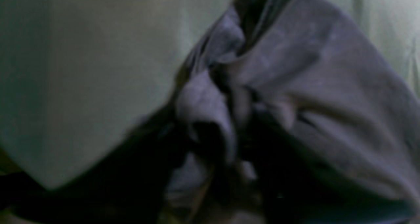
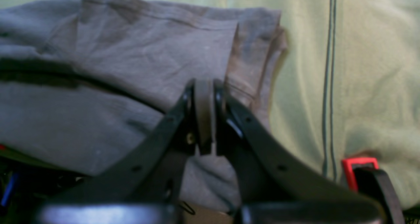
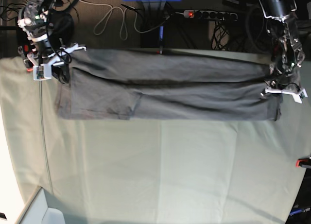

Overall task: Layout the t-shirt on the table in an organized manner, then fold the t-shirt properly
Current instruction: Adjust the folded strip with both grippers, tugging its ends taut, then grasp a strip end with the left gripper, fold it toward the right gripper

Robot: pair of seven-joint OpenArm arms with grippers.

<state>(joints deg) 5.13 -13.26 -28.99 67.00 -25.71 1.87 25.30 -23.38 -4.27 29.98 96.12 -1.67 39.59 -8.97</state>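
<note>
The dark grey t-shirt [image 3: 170,88] lies as a long band folded lengthwise across the far part of the table [image 3: 170,170]. My left gripper [image 3: 284,90] stands at the band's right end. In the left wrist view the cloth [image 1: 328,86] bunches into blurred dark fingers [image 1: 226,171], and the gripper is closing on it. My right gripper [image 3: 48,71] is at the shirt's left end. In the right wrist view its jaws are shut [image 2: 204,84], tips over the sleeve part of the shirt [image 2: 131,69]. Whether cloth is pinched there I cannot tell.
A red clamp [image 2: 359,171] sits on the pale green table cover [image 2: 377,86], and another clamp [image 3: 303,162] marks the right edge. A thin dark double stripe runs down the table cover. Behind the table lie a power strip [image 3: 209,14] and loose cables [image 3: 114,20].
</note>
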